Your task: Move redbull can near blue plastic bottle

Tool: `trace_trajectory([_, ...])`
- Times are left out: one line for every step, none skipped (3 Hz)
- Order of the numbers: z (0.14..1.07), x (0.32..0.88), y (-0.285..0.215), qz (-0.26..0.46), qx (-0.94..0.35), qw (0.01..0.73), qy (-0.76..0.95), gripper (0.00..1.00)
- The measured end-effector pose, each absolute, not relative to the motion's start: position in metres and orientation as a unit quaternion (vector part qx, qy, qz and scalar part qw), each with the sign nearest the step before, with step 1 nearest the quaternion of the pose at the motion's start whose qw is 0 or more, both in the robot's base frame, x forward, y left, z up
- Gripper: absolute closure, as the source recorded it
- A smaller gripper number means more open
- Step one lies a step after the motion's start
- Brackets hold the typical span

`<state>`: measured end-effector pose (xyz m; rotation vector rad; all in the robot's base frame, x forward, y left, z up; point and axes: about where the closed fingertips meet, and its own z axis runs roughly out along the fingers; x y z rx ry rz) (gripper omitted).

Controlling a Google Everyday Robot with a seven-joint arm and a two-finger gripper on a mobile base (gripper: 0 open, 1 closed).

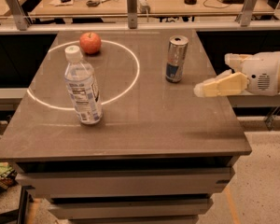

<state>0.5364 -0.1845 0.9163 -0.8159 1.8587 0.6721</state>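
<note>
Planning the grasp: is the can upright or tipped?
Upright: the can stands on its base on the table, round top showing. The gripper hovers right of it in view, not touching.

No wording can be read anywhere. The label (86,98) on the bottle (79,73) near the table's (154,129) left edge bears illegible print. The can (176,59) shows no readable brand. The gripper (200,89) hovers over the right edge, apart from the can.
</note>
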Motion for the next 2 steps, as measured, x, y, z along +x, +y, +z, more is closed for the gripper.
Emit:
trace_trajectory([0.92,0.567,-0.171,0.273,-0.316,0.529,0.739,0.0])
trace_trajectory([0.922,0.596,-0.163,0.263,-0.311,0.558,0.723,0.0])
